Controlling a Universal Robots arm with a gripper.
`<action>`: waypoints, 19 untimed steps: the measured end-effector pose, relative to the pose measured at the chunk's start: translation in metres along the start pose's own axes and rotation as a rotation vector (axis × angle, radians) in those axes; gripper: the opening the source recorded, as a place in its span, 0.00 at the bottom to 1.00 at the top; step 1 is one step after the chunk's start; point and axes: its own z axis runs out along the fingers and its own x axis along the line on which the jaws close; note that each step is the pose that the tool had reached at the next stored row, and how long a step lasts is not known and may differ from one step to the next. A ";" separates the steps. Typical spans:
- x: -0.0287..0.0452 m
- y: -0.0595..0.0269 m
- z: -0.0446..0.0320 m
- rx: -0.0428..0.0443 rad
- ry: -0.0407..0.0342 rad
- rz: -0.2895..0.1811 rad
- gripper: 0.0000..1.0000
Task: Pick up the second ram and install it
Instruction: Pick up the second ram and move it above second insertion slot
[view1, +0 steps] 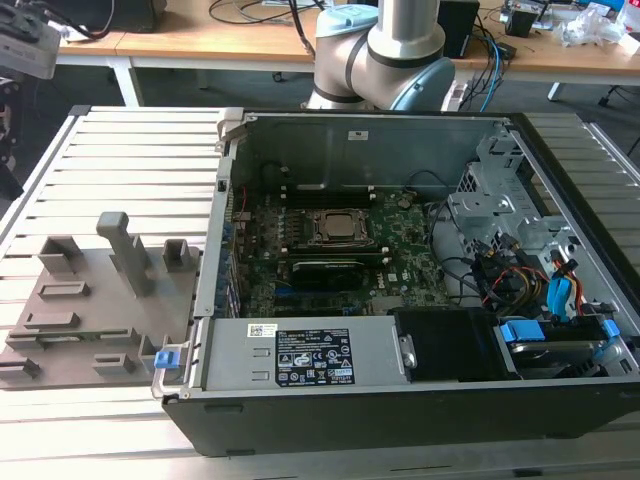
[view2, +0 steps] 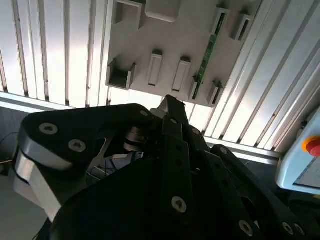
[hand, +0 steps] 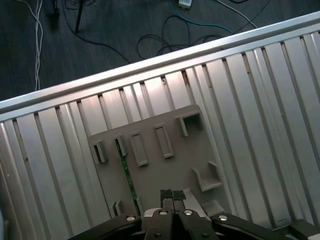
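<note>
Claw (hand: 168, 195) tips sit pinched almost together with nothing between them, hanging above the grey tray (hand: 165, 172). In the second wrist view we see the same narrow claw (view2: 172, 104), well clear of the tray (view2: 135, 47) below.

We find the memory stick (hand: 125, 172) standing on its thin edge along one side edge of that tray, with grey posts (hand: 100, 152) just beside its ends. The second wrist view shows the stick (view2: 206, 52) upright, untouched and apart from the claw. The tray (view1: 95, 320) lies on the slatted counter (view1: 120, 160), close to the edge that meets the open computer case (view1: 400, 420).

We judge the risks this way:

- A claw this narrow would land on the stick's top edge, not around it.
- The claw is off to one side of the stick, so a skewed grip could tilt the stick or jam it against the posts.
- We cannot tell whether the tray is fixed. If it is loose, a snag could drag it along the slats.
</note>
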 end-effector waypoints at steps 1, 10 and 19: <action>0.0000 0.0000 0.0000 -0.0004 0.0007 -0.018 0.11; 0.0000 0.0000 0.0000 -0.0033 0.0048 -0.137 0.11; 0.0000 0.0000 0.0000 -0.0063 0.0093 -0.263 0.11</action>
